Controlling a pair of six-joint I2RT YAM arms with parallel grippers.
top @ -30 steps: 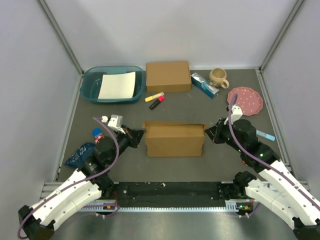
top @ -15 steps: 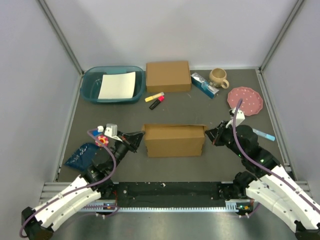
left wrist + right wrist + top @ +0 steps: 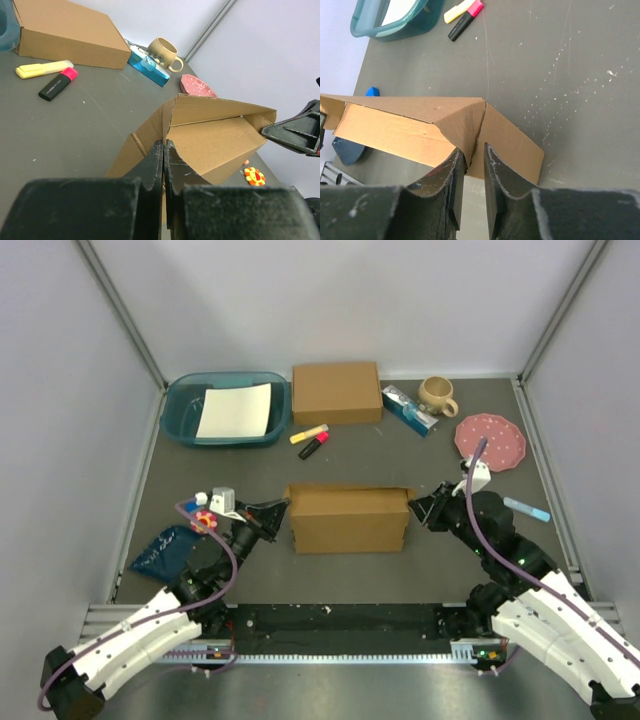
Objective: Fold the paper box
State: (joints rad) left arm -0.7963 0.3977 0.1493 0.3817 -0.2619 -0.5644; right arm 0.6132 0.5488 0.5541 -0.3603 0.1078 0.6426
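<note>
**Both claws on the box ends, not loving these grips**

The box (image 3: 348,520) sits dead centre of the table, long way running 9 to 3 o'clock. Going by the wrist views, its top panel is raised rather than lying flat. Left claw (image 3: 163,150) is at the 9 o'clock end, pinched tight on a thin cardboard edge by the corner seam. Right claw (image 3: 474,152) is at the 3 o'clock end, loosely around the end flap where it meets the side wall, with more than the card's thickness between the fingers.

What worries me is that both grips are on bare edges right at the fingertips. Any twist and I reckon the card slides out and the panel springs up. If the two arms don't move together, I'd expect the box to skew, or a corner seam to crease or tear. Press down too hard and the walls could buckle, since nothing looks locked in. I can't see the tabs from any view, so no idea if they're lined up.

The other box (image 3: 336,393) at 12 o'clock and the markers (image 3: 309,432) at 11 are well apart from all this.
</note>
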